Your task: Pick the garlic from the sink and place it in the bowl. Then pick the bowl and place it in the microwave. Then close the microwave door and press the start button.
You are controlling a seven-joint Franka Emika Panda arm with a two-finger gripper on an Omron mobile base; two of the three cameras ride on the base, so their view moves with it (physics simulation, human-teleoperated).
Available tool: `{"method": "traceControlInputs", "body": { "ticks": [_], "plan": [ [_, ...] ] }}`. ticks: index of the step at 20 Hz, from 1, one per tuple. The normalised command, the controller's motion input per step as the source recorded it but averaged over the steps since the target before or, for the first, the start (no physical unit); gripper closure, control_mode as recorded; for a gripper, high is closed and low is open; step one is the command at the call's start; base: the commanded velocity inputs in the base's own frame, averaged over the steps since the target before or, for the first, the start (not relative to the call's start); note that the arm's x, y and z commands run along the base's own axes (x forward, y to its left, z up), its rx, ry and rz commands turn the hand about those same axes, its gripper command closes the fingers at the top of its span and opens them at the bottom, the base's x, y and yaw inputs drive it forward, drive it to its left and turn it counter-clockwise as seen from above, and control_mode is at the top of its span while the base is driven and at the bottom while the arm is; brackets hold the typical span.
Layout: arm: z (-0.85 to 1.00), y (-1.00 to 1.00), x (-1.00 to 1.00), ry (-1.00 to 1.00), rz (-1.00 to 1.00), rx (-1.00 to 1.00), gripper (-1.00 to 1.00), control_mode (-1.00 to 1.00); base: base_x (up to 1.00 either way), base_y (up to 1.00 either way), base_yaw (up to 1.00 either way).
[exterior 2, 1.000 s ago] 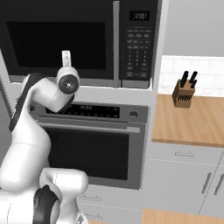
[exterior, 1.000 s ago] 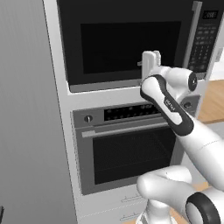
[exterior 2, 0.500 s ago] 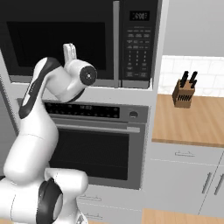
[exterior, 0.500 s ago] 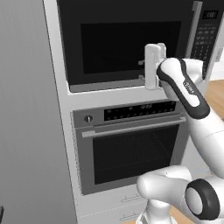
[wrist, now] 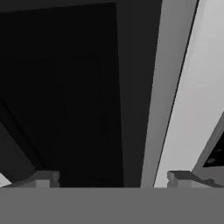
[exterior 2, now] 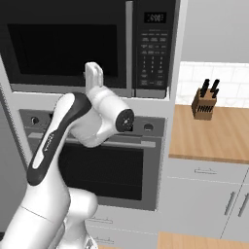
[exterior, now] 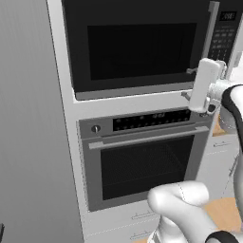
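Swinging rightward since earlier, pincer (wrist: 111, 178) spread wide, facing shut microwave door (exterior: 137, 45), nothing pinched

The microwave door (wrist: 65, 96) spreads as a black surface across the left and middle. Along its right side runs a grey trim strip (wrist: 164, 87), slanting from the upper right down toward the bottom. Right of the strip lies a pale panel (wrist: 197, 109). The gripper (wrist: 113, 179) shows two fingertips (wrist: 43, 178) set wide apart, one on each side of the strip's lower end, with nothing between the jaws.
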Motion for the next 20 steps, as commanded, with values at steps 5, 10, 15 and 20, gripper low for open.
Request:
{"method": "traceControlInputs", "body": {
  "ticks": [5, 10, 15, 20],
  "plan": [
    [-0.03, -0.66, -0.97, -0.03, 0.03, 0.13, -1.0, -1.0, 0.0, 0.0, 0.0],
    [-0.15, -0.41, -0.29, 0.0, 0.0, 0.09, -1.0, -1.0, 0.0, 0.0, 0.0],
    [0.0, -0.22, 0.09, 0.0, 0.01, 0.04, -1.0, -1.0, 0.0, 0.0, 0.0],
    [-0.01, -0.18, 0.29, 0.0, 0.04, 0.0, -1.0, -1.0, 0.0, 0.0, 0.0]
  ]
}}
